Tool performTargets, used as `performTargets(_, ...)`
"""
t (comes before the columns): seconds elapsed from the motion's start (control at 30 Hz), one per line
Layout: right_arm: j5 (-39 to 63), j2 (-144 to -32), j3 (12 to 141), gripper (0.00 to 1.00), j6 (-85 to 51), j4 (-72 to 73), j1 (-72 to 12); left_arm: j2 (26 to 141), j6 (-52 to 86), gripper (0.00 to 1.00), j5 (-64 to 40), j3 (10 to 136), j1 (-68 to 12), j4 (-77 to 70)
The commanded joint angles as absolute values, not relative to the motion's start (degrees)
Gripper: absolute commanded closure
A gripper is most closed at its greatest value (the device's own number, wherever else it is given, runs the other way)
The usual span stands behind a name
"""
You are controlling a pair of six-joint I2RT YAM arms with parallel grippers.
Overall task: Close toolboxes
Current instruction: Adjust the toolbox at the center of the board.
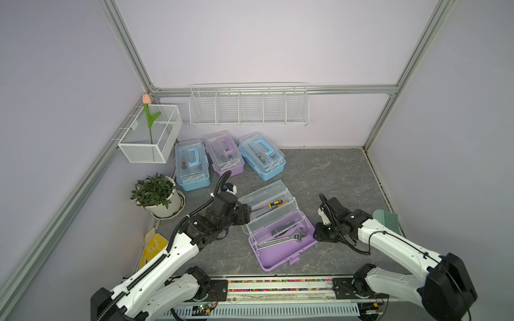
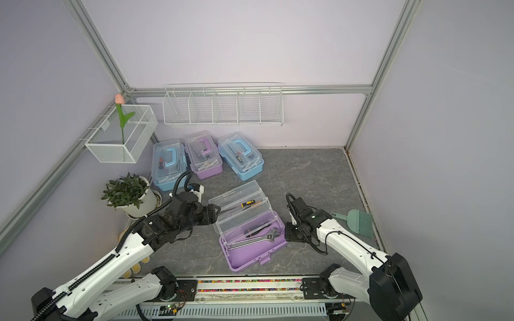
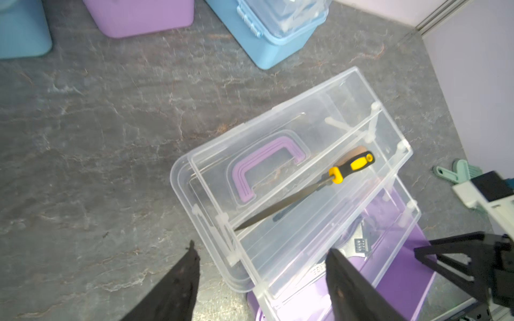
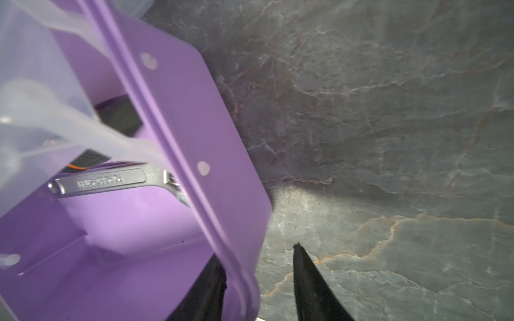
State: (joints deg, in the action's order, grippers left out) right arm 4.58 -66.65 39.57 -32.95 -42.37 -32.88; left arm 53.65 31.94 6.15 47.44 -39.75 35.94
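Blue toolboxes [image 1: 194,184] two; purple toolboxes [image 1: 281,255] two; baskets [image 1: 249,111] two; plant [image 1: 153,190] one; brush [image 1: 386,218], seemingly one.

left claw [image 3: 261,246]: fingers cut by frame edge | wrench [image 4: 100,182] engraving: unreadable | yellow object [image 1: 155,246]: half behind left arm [image 1: 180,250]

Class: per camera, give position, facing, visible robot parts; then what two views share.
Top views: above the base, looking down on the open purple toolbox; both arms show.
Left wrist: on left arm, facing its clear trays; left gripper shows.
Right wrist: on right arm, facing its purple wall; right gripper shows.
Shared: the wrench.
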Motion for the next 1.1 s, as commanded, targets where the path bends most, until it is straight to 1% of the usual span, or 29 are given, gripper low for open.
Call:
performTargets(0.0,1.9,-70.1,41.0,0.66,-31.3,-42.7,-32.8,53.8,28.6,0.27,8.3,50.4,-38.8,38.7)
performTargets(0.13,0.1,-73.9,45.3,0.79,-26.0,-42.4,-29.4,53.4,27.8,0.27,8.9,52.2,-38.1,39.0)
performTargets(0.2,-0.2,-76.2,48.1,0.82,-22.2,-42.2,-27.0,53.4,27.6,0.27,8.8,52.9,-38.1,38.7)
performTargets(0.33,1.5,-83.4,56.7,0.82,-10.1,-40.8,-23.5,53.9,27.2,0.27,8.5,53.7,-38.1,38.3)
performTargets(0.47,6.8,-92.3,67.0,0.79,0.2,-42.0,-23.9,55.0,27.2,0.27,7.3,53.7,-38.0,37.6)
performTargets(0.53,5.1,-96.1,71.4,0.78,5.3,-43.1,-25.3,55.7,27.1,0.27,6.9,53.9,-38.0,37.8)
performTargets(0.6,2.4,-98.5,75.0,0.76,7.2,-46.0,-25.7,56.0,26.9,0.27,7.0,54.2,-38.0,38.1)
performTargets(0.63,0.9,-98.8,76.2,0.73,6.7,-47.1,-25.6,55.9,26.8,0.27,7.2,54.4,-38.0,38.4)
performTargets(0.67,0.0,-98.4,76.6,0.67,5.4,-47.7,-25.6,55.9,26.7,0.27,7.4,54.5,-37.9,38.6)
performTargets(0.73,-1.4,-96.3,76.4,0.39,0.2,-48.5,-25.5,55.5,26.5,0.27,7.7,54.6,-37.8,38.5)
performTargets(0.77,-2.6,-94.8,75.9,0.30,-2.8,-48.7,-25.6,55.6,26.5,0.27,7.7,54.7,-37.7,38.6)
performTargets(0.83,-5.8,-90.9,73.6,0.23,-13.2,-49.4,-25.7,55.8,26.3,0.27,7.7,54.8,-37.5,38.4)
performTargets(0.9,-8.9,-86.2,69.2,0.21,-22.6,-48.7,-27.5,56.2,26.1,0.27,8.0,54.8,-37.4,38.3)
performTargets(1.0,-7.7,-80.1,63.0,0.22,-33.3,-46.3,-31.1,56.5,25.8,0.27,7.8,54.6,-37.0,37.8)
performTargets(1.07,-6.8,-78.6,60.4,0.22,-37.6,-44.5,-33.8,56.9,25.7,0.27,7.2,54.5,-36.7,37.1)
